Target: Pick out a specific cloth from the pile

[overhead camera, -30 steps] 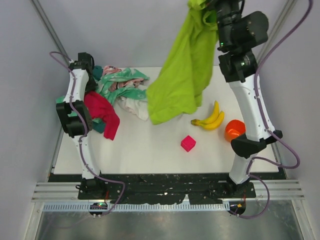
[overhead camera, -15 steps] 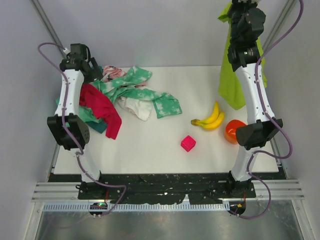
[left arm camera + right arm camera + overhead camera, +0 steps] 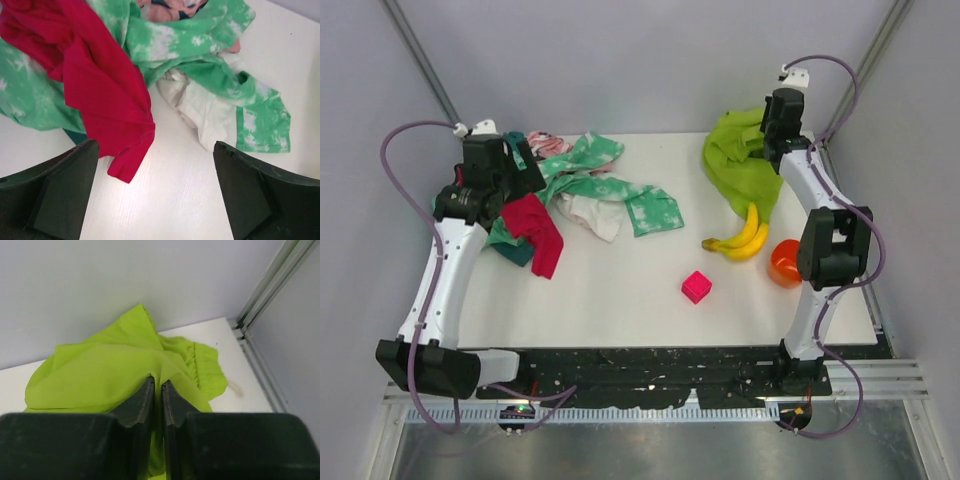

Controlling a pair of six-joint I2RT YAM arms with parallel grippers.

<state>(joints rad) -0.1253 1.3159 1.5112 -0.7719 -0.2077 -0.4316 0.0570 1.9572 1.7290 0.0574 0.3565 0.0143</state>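
Note:
The lime-green cloth (image 3: pixel 738 166) lies bunched on the table's far right corner, just behind the banana. My right gripper (image 3: pixel 767 148) is down on it, jaws pinched on a raised fold of the cloth (image 3: pixel 110 370) in the right wrist view, where the right gripper (image 3: pixel 157 383) shows only a thin slit. The pile (image 3: pixel 588 185) of magenta-red, mint-green patterned, white and pink fabric sits at the far left. My left gripper (image 3: pixel 525 178) hovers over its near edge, wide open and holding nothing. In the left wrist view the left gripper (image 3: pixel 155 146) frames bare table below the pile (image 3: pixel 165 45).
A banana (image 3: pixel 745 238) and an orange object (image 3: pixel 787 262) lie right of centre, near the right arm. A pink cube (image 3: pixel 696 287) sits mid-table. The magenta-red cloth (image 3: pixel 536 228) trails toward the front from the pile. Walls and frame posts close in behind and beside the table.
My right arm swung the lime-green cloth from high in the air down onto the far right corner. My left gripper opened and the left arm shifted over the pile.

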